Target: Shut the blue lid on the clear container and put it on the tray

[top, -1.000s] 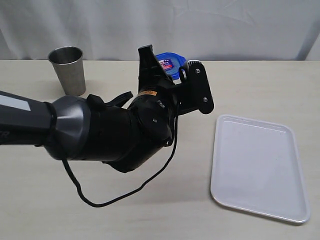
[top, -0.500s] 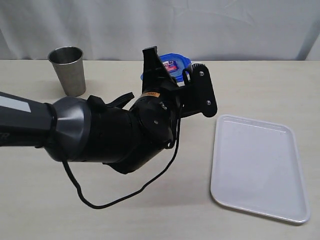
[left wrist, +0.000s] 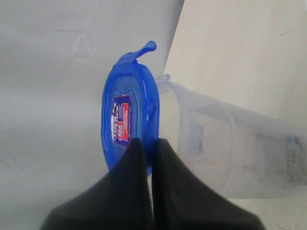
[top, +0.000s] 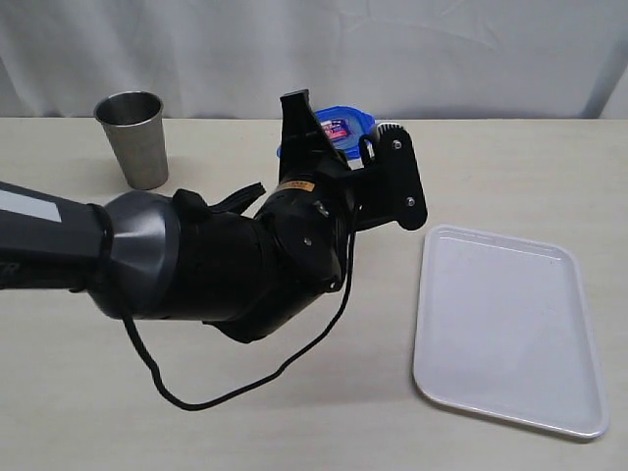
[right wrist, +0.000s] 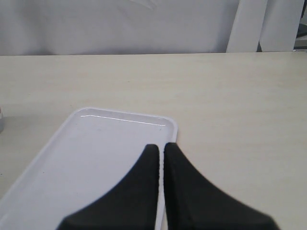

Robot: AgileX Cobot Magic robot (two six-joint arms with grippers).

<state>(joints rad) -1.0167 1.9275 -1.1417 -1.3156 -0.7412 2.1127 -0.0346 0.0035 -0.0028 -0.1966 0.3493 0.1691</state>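
Blue lid (left wrist: 128,120) sits against the mouth of the clear container (left wrist: 225,153), its rim pinched between the almost closed jaws of the left gripper (left wrist: 148,143). Both are near the back of the table (top: 491,167), mostly hidden behind the big black arm, with a steel cup (top: 132,137) well off to the left. The right gripper (right wrist: 160,148) is held short of the white tray (top: 510,324) with its jaws pressed together on nothing.

A grey steel cup (top: 133,137) stands upright on the beige table (top: 294,432), near the far edge at the left of the exterior view, with its open mouth up. Behind the table hangs a white cloth (top: 442,49) with soft folds.
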